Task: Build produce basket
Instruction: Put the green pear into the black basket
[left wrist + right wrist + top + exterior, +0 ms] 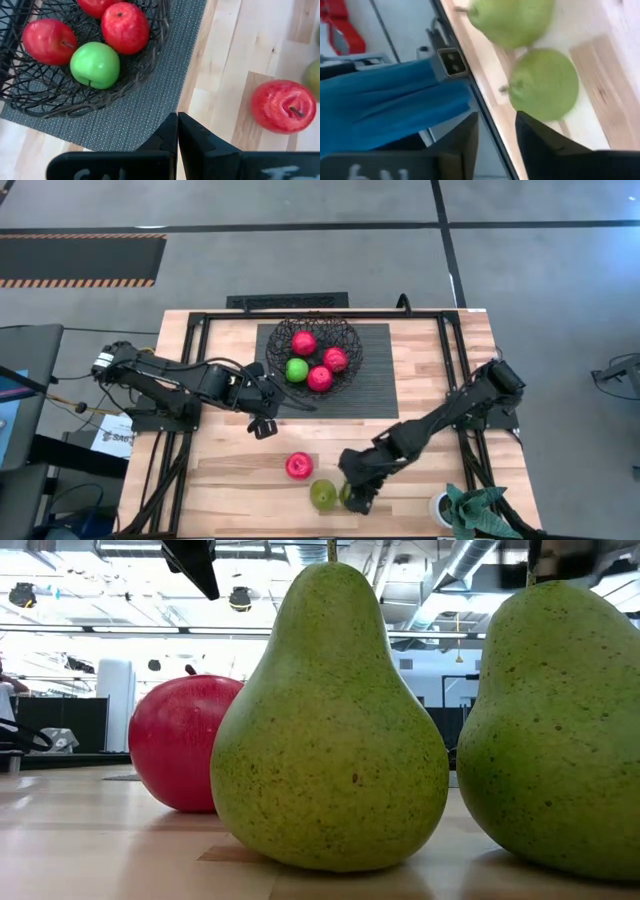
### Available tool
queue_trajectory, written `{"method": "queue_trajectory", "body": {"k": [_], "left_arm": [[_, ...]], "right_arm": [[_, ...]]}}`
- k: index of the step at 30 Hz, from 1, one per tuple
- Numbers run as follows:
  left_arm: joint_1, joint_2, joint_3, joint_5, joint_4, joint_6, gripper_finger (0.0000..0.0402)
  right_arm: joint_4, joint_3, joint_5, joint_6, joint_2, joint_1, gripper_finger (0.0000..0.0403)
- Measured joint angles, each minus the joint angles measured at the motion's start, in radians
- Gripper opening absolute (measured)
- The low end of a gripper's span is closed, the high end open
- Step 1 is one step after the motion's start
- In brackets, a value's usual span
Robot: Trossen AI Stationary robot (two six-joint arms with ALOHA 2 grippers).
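The wire basket (315,350) stands on a dark ribbed mat and holds three red fruits and a bright green one (95,65). On the bare wood near the front edge rest a red fruit (298,466) and two yellow-green pears (322,495), standing upright on their bases side by side (330,730) (555,730). My right gripper (497,125) is open and slants down beside the right pear (543,82), with nothing between its fingers. My left gripper (177,130) is shut and hangs over the mat's near left corner, left of the basket.
The mat (380,370) lies at the table's far middle. Black frame rails (465,395) run along the table's sides. A small pot with green leaves (465,510) stands at the near right corner. The pears stand close to the table's near edge.
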Motion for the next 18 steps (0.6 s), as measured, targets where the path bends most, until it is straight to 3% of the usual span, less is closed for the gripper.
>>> {"method": "queue_trajectory", "body": {"k": [7,18], "left_arm": [[0.000,0.000,0.000,-0.021,-0.003,-0.003,0.0000],[0.000,0.000,0.000,-0.026,-0.006,-0.006,0.0000]], "right_arm": [[-0.055,0.011,0.000,-0.037,-0.006,-0.031,0.0210],[-0.033,0.011,0.002,-0.020,0.006,-0.032,0.0206]]}}
